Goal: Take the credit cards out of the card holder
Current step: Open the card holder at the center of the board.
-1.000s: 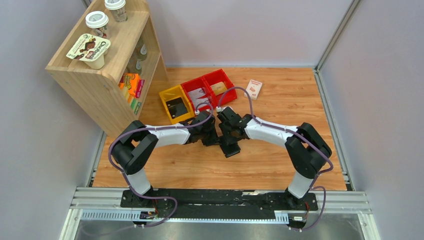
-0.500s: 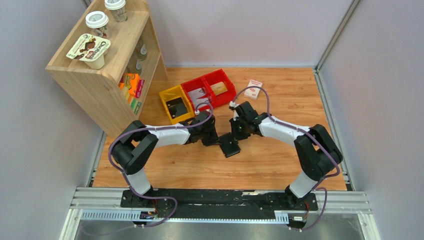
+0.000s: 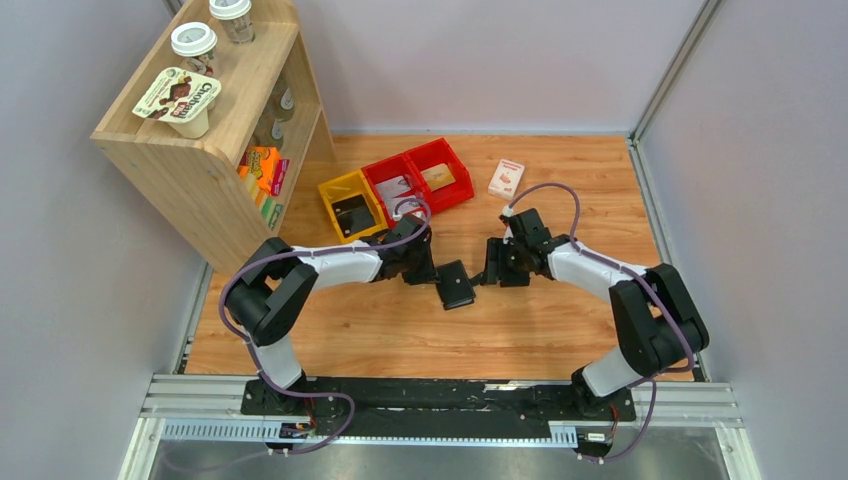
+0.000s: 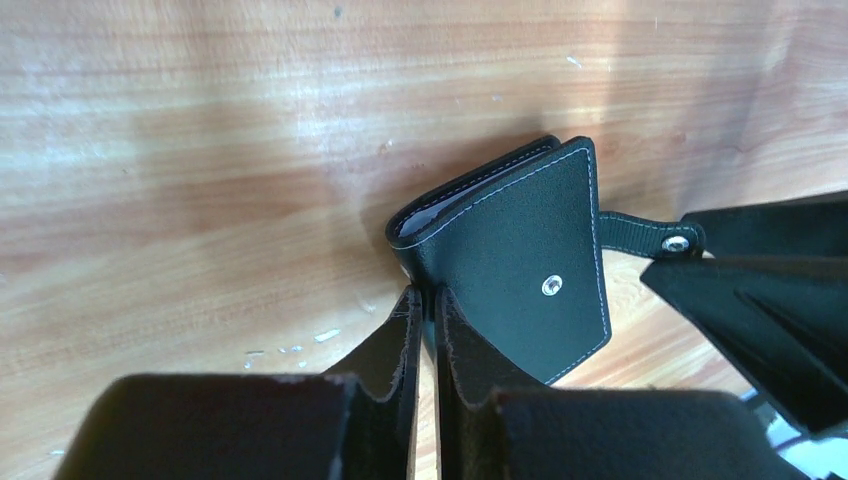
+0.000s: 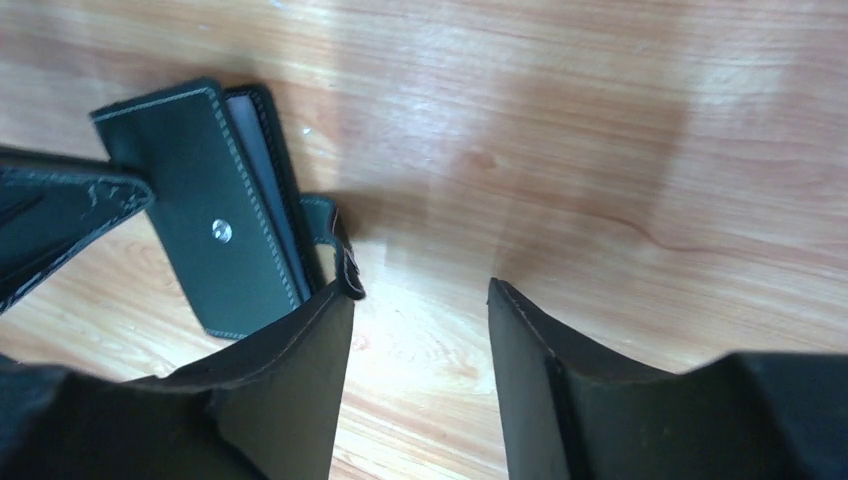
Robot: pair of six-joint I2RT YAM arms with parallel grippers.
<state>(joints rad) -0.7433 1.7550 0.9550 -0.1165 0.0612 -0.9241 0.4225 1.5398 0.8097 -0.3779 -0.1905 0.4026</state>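
The black card holder lies folded on the wooden table between my two grippers. My left gripper is shut on its left edge; in the left wrist view the jaws pinch the holder by its spine corner. Its closing tab hangs loose, unsnapped. My right gripper is open and empty just right of the holder. In the right wrist view its left fingertip touches the tab. Only pale inner pocket edges show. The credit cards are hidden.
A yellow bin and two red bins stand behind the holder; the right one holds a tan flat item. A white-and-red small box lies back right. A wooden shelf stands at the left.
My right gripper has drawn back to the right, from over the card holder to beside it. The holder has shifted slightly. My left gripper keeps its hold.
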